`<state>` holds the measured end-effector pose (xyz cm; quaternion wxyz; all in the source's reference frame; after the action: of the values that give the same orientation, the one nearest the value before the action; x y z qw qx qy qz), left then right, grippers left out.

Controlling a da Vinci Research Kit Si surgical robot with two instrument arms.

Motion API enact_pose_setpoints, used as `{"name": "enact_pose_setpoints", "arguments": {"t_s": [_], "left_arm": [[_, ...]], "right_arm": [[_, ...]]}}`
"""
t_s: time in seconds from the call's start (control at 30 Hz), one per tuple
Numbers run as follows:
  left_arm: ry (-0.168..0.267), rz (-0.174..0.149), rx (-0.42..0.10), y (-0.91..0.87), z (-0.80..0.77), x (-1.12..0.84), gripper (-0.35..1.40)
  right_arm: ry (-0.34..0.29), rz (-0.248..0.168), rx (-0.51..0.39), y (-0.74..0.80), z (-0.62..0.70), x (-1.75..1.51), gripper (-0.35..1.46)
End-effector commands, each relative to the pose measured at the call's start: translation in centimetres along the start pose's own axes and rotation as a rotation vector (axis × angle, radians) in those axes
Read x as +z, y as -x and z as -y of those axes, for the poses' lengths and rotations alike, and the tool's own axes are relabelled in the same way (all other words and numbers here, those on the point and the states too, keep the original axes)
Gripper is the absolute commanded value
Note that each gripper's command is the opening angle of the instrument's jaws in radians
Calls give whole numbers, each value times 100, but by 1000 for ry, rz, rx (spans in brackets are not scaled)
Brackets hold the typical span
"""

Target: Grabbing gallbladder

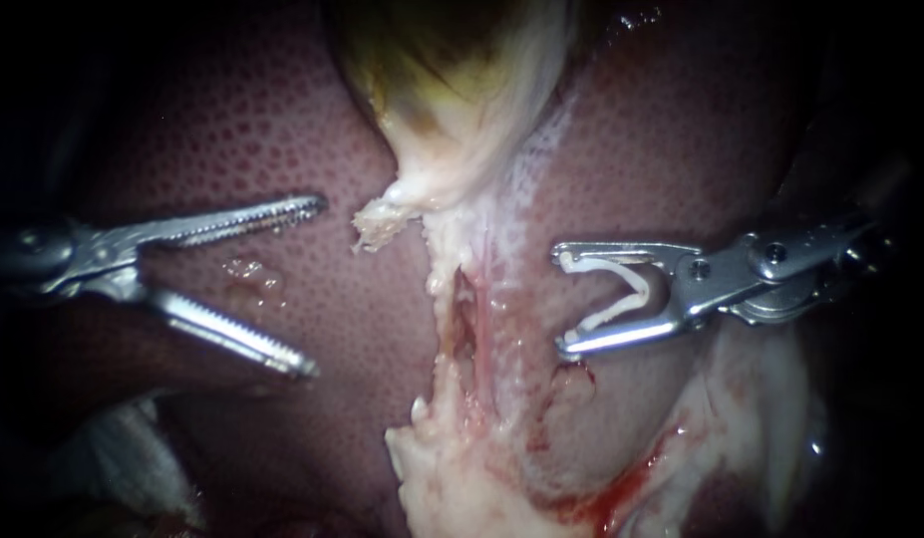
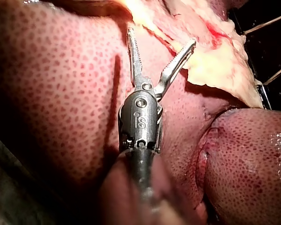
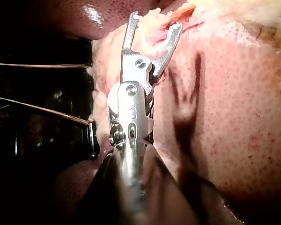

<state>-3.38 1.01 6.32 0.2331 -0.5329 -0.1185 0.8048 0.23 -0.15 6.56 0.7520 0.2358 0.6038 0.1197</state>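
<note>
Gallbladder [image 1: 452, 110] lies ahead of both instruments.
Jaws of left instrument [image 1: 317, 287] gape wide, empty; right instrument [image 1: 559, 301] jaws, spread, hold a white clip [image 1: 639, 291].

Setting: surgical-robot bench in a lab, with an organ laid out on its own. Evidence: a dark red, finely mottled liver [image 1: 232, 130] with ragged pale yellow-white tissue [image 1: 462, 468] lies brightly lit in a black surround, and in the right wrist view its edge ends in open dark space crossed by two thin pale wires [image 3: 37, 109]. Two slender silver steel tools reach in: the left instrument [image 1: 317, 287], toothed jaws standing apart, and the right instrument [image 1: 560, 301], a white clip [image 1: 641, 294] seated between its jaws and touching both.
</note>
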Motion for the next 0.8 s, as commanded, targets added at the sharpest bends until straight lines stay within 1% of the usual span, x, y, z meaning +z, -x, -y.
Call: {"name": "enact_pose_setpoints", "arguments": {"t_s": [0.03,0.13,0.23,0.3,0.4,0.57,0.67,0.73,0.8], "left_arm": [[-12,5,-24,-1,4,0,106],[-32,7,-65,-4,15,2,106],[-42,7,-116,-4,22,10,101],[-46,7,-128,-3,24,15,99],[-51,7,-163,-3,25,24,99],[-58,6,-198,-1,23,31,80],[-67,6,-205,0,25,35,72],[-72,6,-210,2,27,38,64],[-75,6,-209,5,28,40,50]], "right_arm": [[1,1,0,1,0,1,60],[2,1,-1,2,0,3,60],[2,1,-1,2,-1,4,60],[3,1,-1,2,-1,4,60],[3,1,-1,2,-1,4,60],[3,1,-1,2,-1,4,60],[3,1,-1,2,-1,4,60],[3,1,-1,3,-1,4,60],[2,1,-1,3,-1,4,60]]}}
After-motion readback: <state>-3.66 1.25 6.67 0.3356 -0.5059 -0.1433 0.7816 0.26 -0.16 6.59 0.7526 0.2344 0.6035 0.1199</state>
